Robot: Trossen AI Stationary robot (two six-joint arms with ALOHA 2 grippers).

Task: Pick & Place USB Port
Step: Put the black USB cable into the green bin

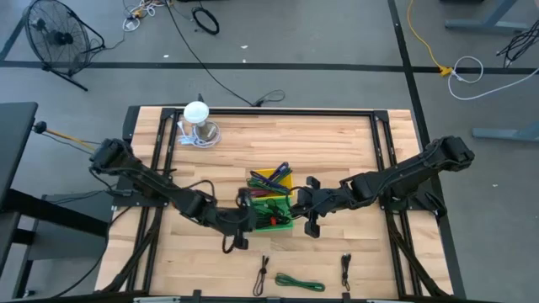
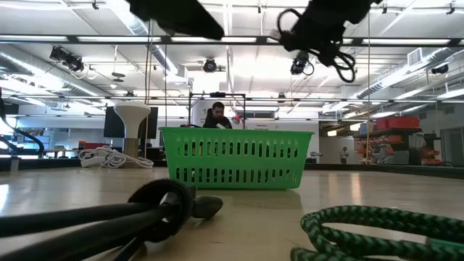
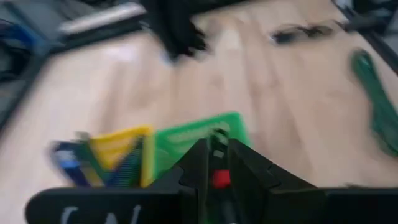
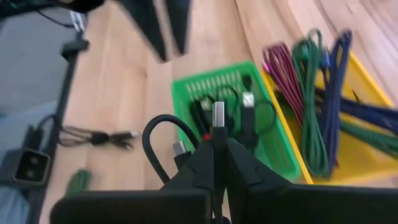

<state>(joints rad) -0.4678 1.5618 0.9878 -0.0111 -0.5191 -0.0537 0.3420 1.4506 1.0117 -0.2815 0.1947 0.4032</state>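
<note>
A green basket [image 1: 274, 215] stands mid-table, its far side against a yellow basket [image 1: 271, 178] full of coloured cables. More cables lie in the green basket [image 4: 231, 102]. My left gripper [image 1: 246, 217] hovers at the green basket's left side, part open and empty. My right gripper [image 1: 308, 215] hovers at the basket's right side, shut on a black USB cable [image 4: 155, 134]. Both hang high above the basket [image 2: 235, 156] in the low view. My left gripper holds nothing between its two fingertips, slanting down over the green basket; the red spot seen between them lies in the basket. My right gripper pinches the black USB cable just behind its silver plug [image 4: 218, 115]. The plug sticks out past the fingertips along the fingers. The fingers slant down toward the green basket. The cable is lifted clear, and a slack loop [image 4: 151, 140] curls beside the fingers.
Near the front edge lie a black cable [image 1: 264, 275], a green cable [image 1: 299, 283] and another black cable [image 1: 345, 271]. A white lamp-like thing [image 1: 198, 122] stands at the far left. Bare wood lies to either side of the baskets.
</note>
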